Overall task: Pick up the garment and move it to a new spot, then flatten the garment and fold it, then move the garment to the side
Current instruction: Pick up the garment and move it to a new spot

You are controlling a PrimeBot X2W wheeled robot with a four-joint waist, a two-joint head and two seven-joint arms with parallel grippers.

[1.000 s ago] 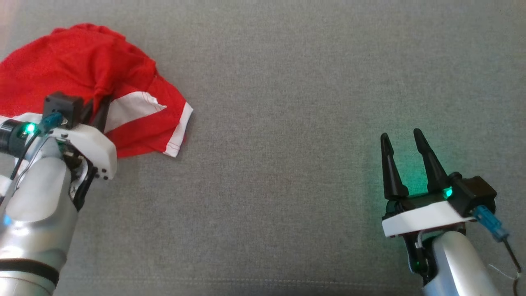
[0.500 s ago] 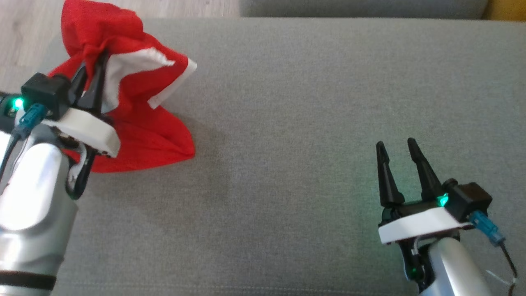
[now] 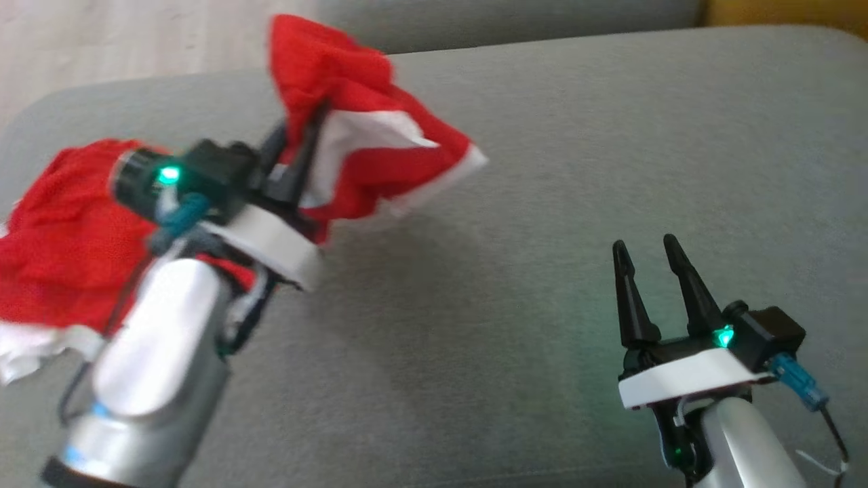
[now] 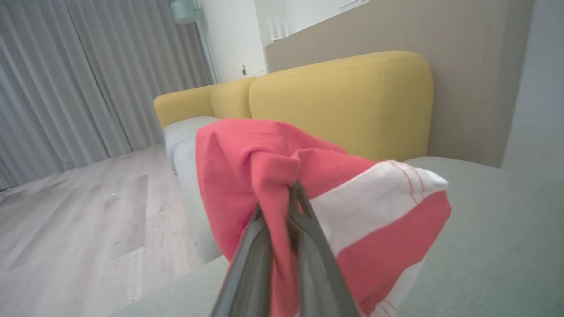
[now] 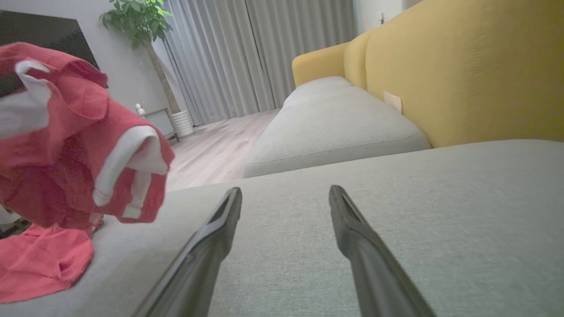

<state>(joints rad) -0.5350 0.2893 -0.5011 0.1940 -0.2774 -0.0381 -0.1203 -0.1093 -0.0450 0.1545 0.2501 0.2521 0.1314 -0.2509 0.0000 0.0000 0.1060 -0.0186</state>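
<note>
The garment (image 3: 366,129) is red cloth with white bands. My left gripper (image 3: 302,129) is shut on a bunched fold of it and holds it raised above the grey cushion (image 3: 542,169), at the upper left of the head view. The rest of the cloth trails down to the left behind my forearm. In the left wrist view the fingers (image 4: 308,237) pinch the garment (image 4: 264,158) between them. My right gripper (image 3: 644,254) stands open low on the right, nothing between its fingers; from its wrist camera the garment (image 5: 79,145) hangs at the left, its tail resting on the cushion.
The grey cushion's left edge (image 3: 41,115) drops to a wooden floor (image 3: 102,41). A yellow sofa back (image 5: 462,66) runs along the far side, with a second grey seat (image 5: 335,123) beyond. Open grey surface lies between the two grippers.
My left gripper has lifted the garment off the cushion and carried it rightward. The head camera has tilted up, showing the cushion's far edge. The right gripper has stayed open but moved up a little.
</note>
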